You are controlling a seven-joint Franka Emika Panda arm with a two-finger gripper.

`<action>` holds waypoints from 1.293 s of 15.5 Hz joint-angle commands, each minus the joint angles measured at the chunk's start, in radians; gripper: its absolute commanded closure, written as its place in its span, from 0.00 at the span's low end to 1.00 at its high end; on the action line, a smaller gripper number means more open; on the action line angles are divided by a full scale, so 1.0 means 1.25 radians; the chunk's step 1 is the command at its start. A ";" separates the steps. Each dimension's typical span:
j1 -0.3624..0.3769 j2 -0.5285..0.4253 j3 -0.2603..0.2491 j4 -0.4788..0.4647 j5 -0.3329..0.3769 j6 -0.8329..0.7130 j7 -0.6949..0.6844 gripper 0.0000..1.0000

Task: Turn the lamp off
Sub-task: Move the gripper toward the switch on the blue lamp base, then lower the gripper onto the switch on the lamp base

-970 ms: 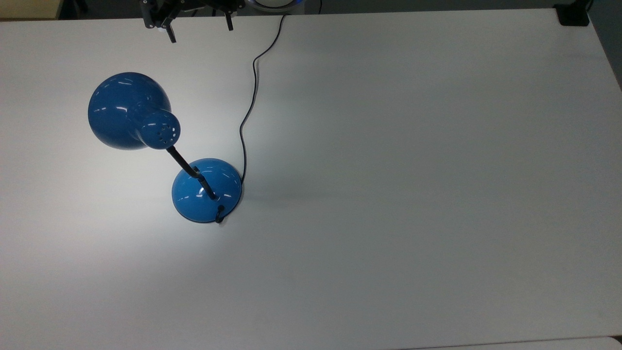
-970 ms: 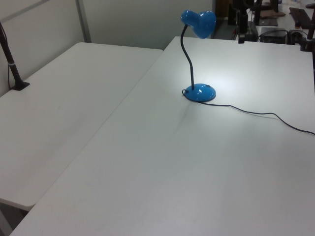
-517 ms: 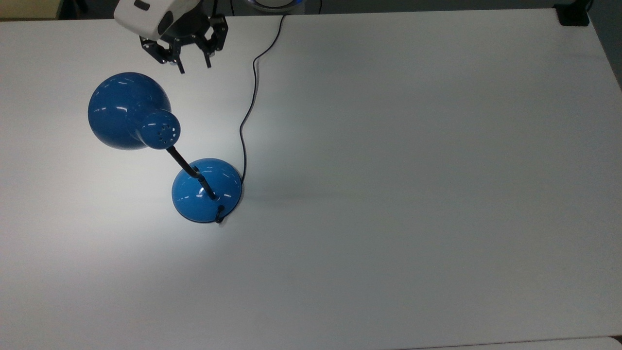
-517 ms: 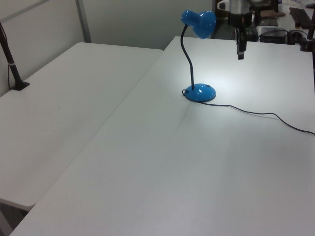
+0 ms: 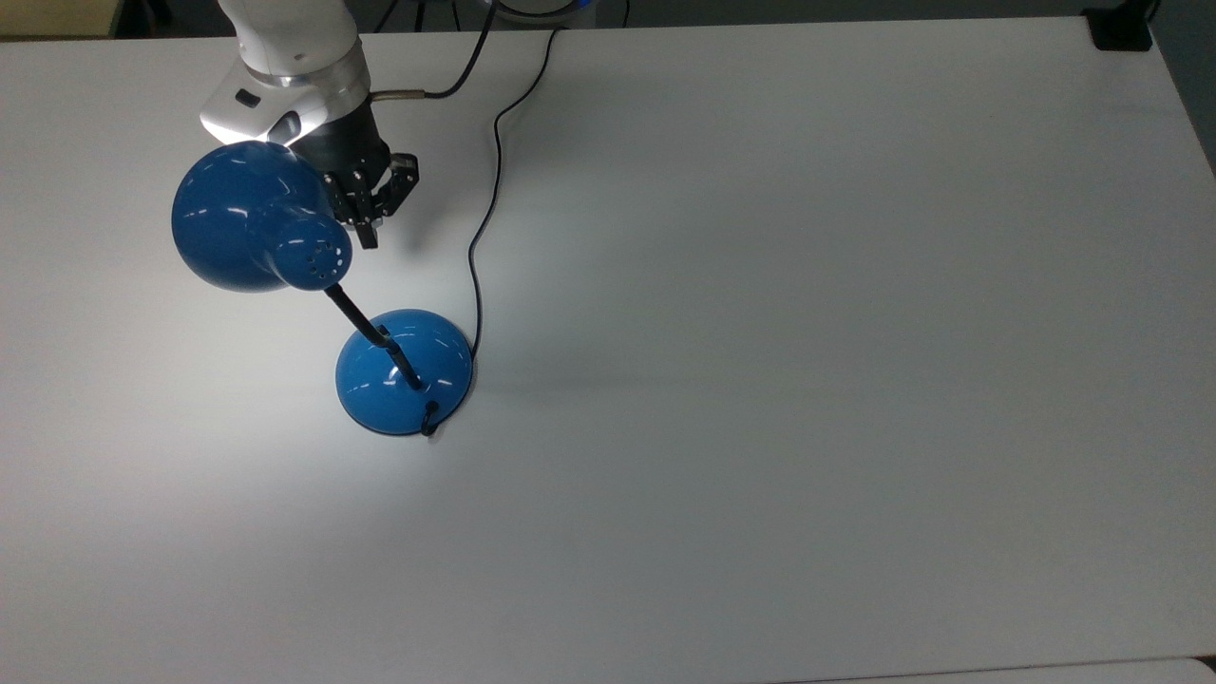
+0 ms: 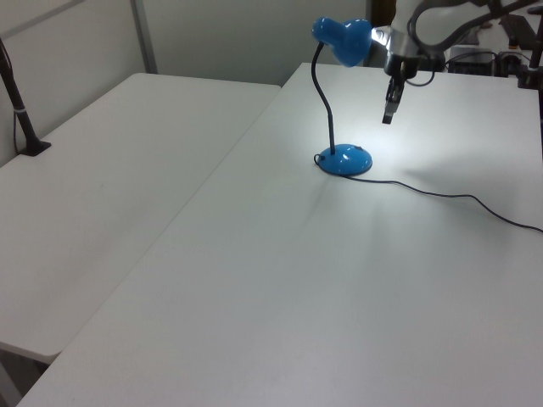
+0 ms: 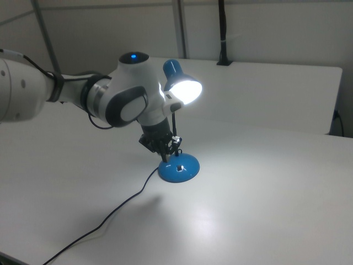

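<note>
White tabletop (image 5: 807, 380) all round, pooled with light. Lamp (image 5: 404, 372) standing toward the top view's left, clearly lit: bright glow under the shade (image 7: 183, 91) in the right view, so not yet switched off. Small switch visible on the blue base (image 7: 180, 168), untouched. Thin black cord (image 5: 484, 209) trailing from the base off toward the table's far edge in the top view. Gripper (image 5: 370, 204) now in over the table and down beside the shade, where half a second ago sat back near the top view's upper edge; judged an approach toward the switch, most of the task left. Arm reaching in from the top view's upper left, wrist pitched down, fingers nearly closed, empty, hanging above the base without touching.
</note>
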 commanded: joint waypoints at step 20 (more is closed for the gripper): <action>0.016 0.162 -0.005 -0.016 0.025 0.321 0.134 1.00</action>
